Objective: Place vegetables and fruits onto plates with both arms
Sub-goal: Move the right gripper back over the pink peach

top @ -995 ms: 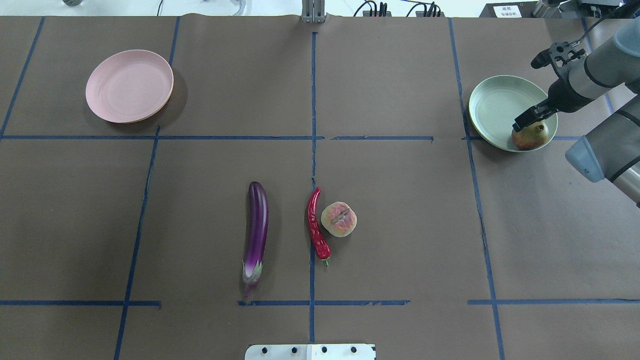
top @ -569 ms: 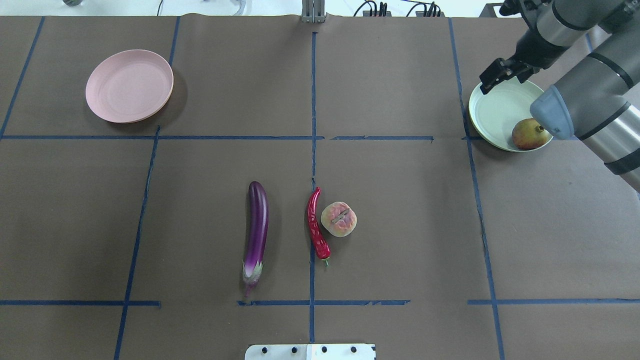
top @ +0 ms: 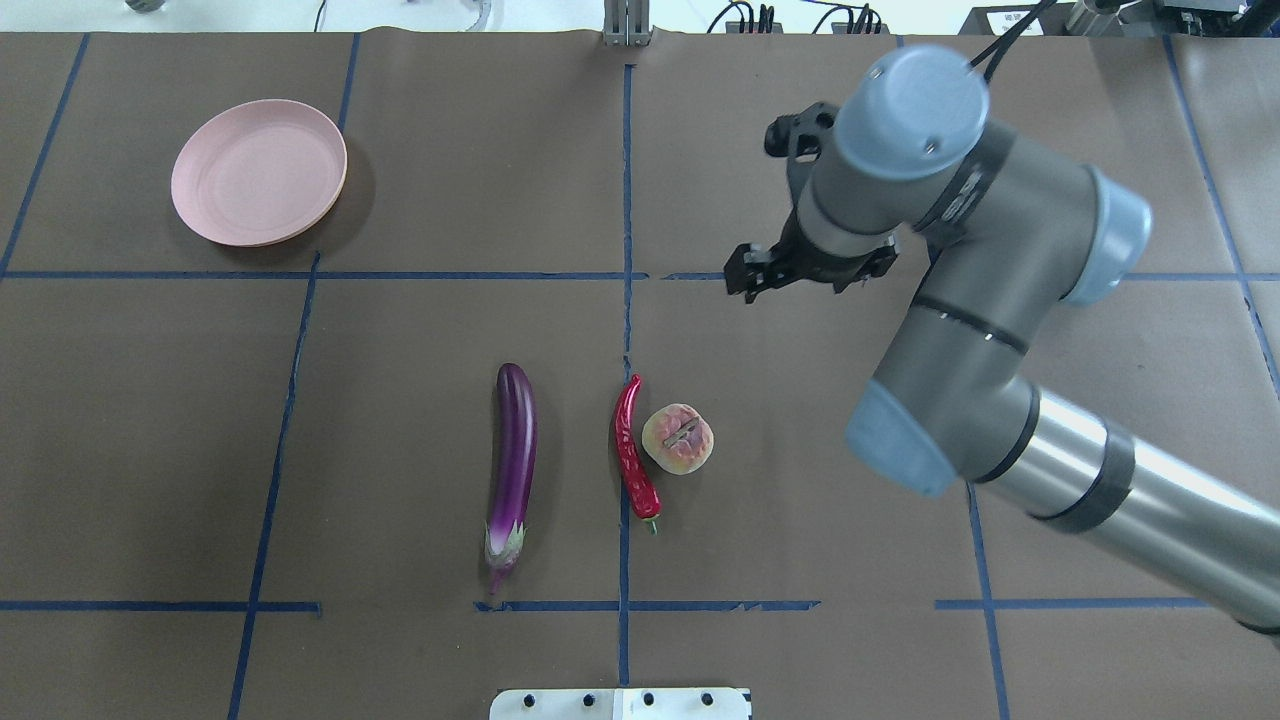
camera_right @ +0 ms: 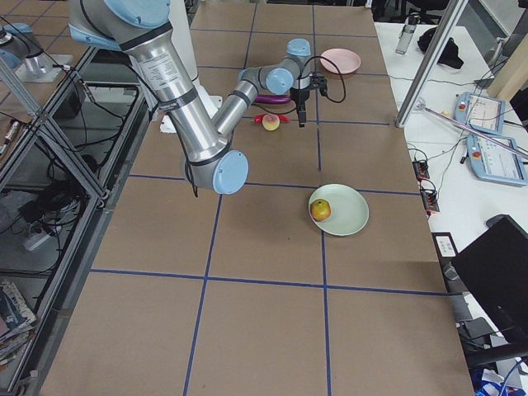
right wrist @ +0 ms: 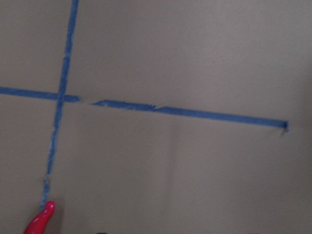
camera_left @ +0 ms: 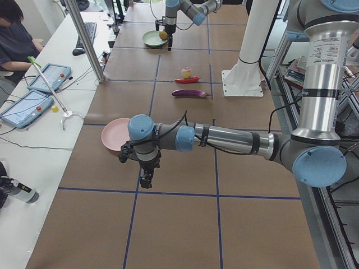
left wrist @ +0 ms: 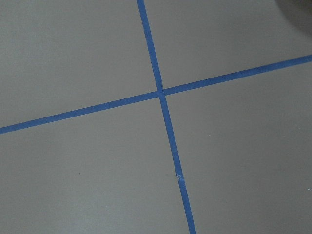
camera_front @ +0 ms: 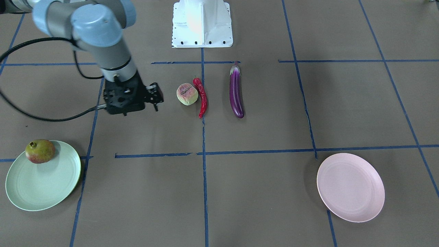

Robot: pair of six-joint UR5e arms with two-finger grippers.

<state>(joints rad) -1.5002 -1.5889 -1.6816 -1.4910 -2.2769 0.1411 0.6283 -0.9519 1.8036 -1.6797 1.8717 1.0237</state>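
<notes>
**Right arm done with pomegranate, now swinging in on the peach**

Change: a second ago the right pincer (camera_front: 157,97) sat low over the pomegranate (camera_front: 40,151) on the green plate (camera_front: 41,187). It then lifted off and has now crossed toward the table (camera_front: 274,120) centre. The pomegranate stayed put on the plate's edge nearest the robot, so the drop is complete.

Right pincer now: fingers look apart with nothing between them. It hangs near the peach (camera_front: 187,94), on the green-plate side of it and not touching. The right wrist view shows only tape and the red chili tip.

Nothing else moved:
- Peach and chili (camera_front: 203,99) lie just beside each other, about touching.
- Eggplant (camera_front: 236,92) lies apart, on the chili's far side.
- Pink plate (camera_front: 349,187) is bare.

Left pincer (camera_left: 145,180) shows only in the left side view, hovering close to the pink plate. Cannot tell if it is apart or together. Its wrist view shows just the tape cross.

Meaning: one of four items is placed. Probable next pick is the peach for the green plate. The chili crowds it, so it could get bumped.
</notes>
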